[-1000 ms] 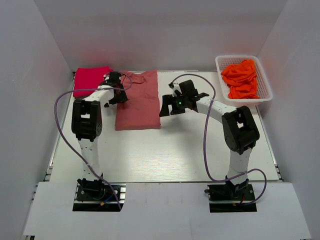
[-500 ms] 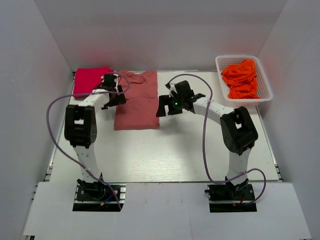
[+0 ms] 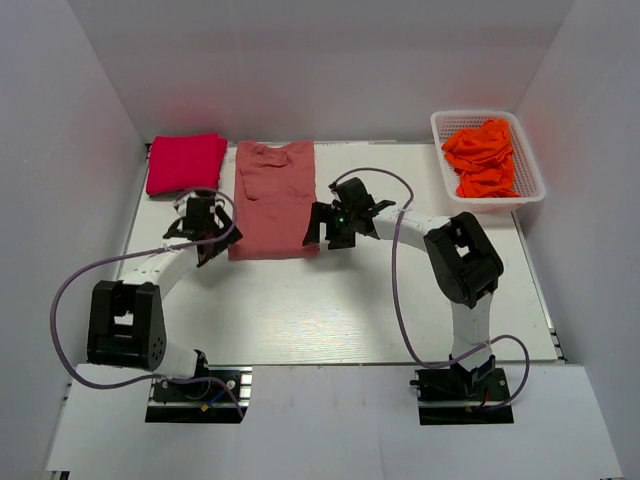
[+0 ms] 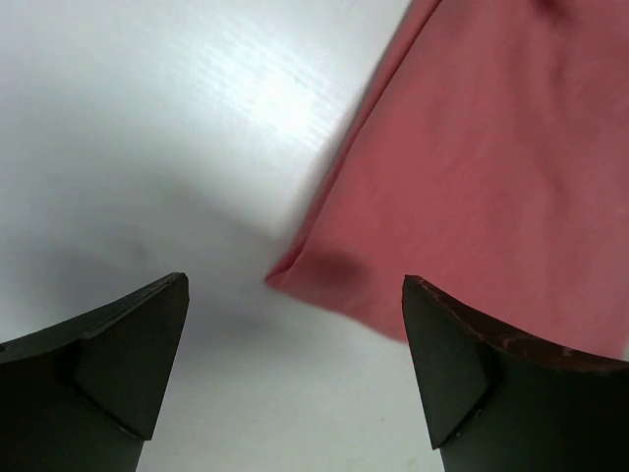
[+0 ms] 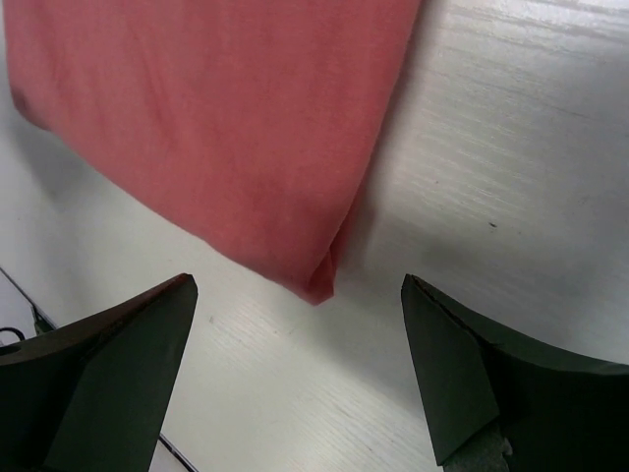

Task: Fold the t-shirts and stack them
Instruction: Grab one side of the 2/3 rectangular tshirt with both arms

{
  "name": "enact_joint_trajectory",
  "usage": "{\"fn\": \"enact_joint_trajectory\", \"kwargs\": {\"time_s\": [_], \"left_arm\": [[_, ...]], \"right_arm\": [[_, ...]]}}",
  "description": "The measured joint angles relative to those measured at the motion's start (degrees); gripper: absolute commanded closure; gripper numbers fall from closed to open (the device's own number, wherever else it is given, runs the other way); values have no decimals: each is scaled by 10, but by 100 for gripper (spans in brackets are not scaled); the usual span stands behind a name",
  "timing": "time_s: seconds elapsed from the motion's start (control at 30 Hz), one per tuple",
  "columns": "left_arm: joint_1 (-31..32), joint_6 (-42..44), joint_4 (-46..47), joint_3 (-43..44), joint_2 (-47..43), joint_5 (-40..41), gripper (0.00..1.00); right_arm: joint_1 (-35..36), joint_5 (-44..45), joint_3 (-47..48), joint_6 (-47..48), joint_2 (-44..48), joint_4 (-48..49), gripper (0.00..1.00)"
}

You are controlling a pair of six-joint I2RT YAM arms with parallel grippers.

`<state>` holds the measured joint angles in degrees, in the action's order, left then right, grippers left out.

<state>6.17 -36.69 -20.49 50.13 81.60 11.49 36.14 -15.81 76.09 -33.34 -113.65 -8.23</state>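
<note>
A folded shirt point(image 3: 186, 163) lies far left on the table point(image 3: 350, 300), a longer shirt point(image 3: 275, 200) just right of it. A basket point(image 3: 445, 160) at far right holds a heap of shirts point(image 3: 485, 158).

middle shirt point(image 3: 272, 200): plain dusty salmon-pink | left shirt point(image 3: 186, 163): solid crimson-pink | heaped shirts point(image 3: 482, 158): bright orange | basket point(image 3: 441, 140): white lattice | table point(image 3: 350, 300): white, faint grain

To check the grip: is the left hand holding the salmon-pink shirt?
No, the left hand is open, and the salmon-pink shirt lies flat below it.
</note>
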Motion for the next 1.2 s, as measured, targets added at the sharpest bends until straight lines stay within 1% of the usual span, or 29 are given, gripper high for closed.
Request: {"fn": "enact_joint_trajectory", "kwargs": {"time_s": [0.1,0.13,0.17,0.2,0.27,0.33,0.37,0.5,0.53,0.57,0.6,0.67,0.8,0.9,0.97,1.0,1.03,1.07,1.1,1.13,1.17,1.2], "left_arm": [[0,-24,23,-71,6,-37,8],[0,-30,28,-90,7,-50,8],[0,-35,36,-100,9,-56,9],[0,-40,48,-101,7,-67,11],[0,-47,70,-101,15,-82,16],[0,-51,86,-99,26,-88,20],[0,-52,93,-99,30,-90,20],[-1,-59,112,-97,38,-97,20],[-1,-60,117,-99,38,-100,18],[-1,-60,123,-103,35,-102,18],[-1,-62,129,-109,30,-102,17],[-1,-64,140,-124,17,-101,17],[0,-71,152,-140,5,-89,17],[-1,-78,160,-140,10,-82,23],[-1,-85,171,-140,17,-79,29],[-1,-88,179,-140,23,-79,34],[-1,-92,188,-140,28,-80,40],[-1,-96,197,-140,35,-83,58],[-2,-102,207,-139,42,-87,69],[-2,-103,213,-139,52,-94,80],[-3,-104,221,-139,60,-103,100],[-3,-106,225,-139,65,-110,100]], "right_arm": [[0,-5,0,-21,-18,7,10],[0,-6,1,-21,-19,9,11],[-1,-7,3,-25,-21,12,13],[-1,-10,4,-30,-24,14,19],[-1,-14,5,-38,-30,22,25],[-1,-23,5,-50,-36,34,30],[-1,-25,4,-55,-38,39,32],[-1,-30,-3,-68,-39,52,32],[-1,-30,-5,-69,-39,54,32],[-1,-31,-6,-71,-39,55,36],[-1,-32,-7,-71,-39,57,38],[-1,-35,-11,-74,-39,58,41],[-1,-38,-14,-77,-39,58,44],[-1,-41,-17,-80,-40,58,47],[-1,-43,-17,-80,-40,58,52],[-1,-43,-18,-81,-40,57,59],[-1,-43,-20,-80,-40,57,63],[-1,-43,-21,-80,-42,56,67],[-1,-45,-24,-82,-43,59,79],[-1,-46,-28,-81,-43,60,85],[-1,-46,-29,-81,-44,60,92],[-1,-48,-31,-82,-45,61,100]]}}
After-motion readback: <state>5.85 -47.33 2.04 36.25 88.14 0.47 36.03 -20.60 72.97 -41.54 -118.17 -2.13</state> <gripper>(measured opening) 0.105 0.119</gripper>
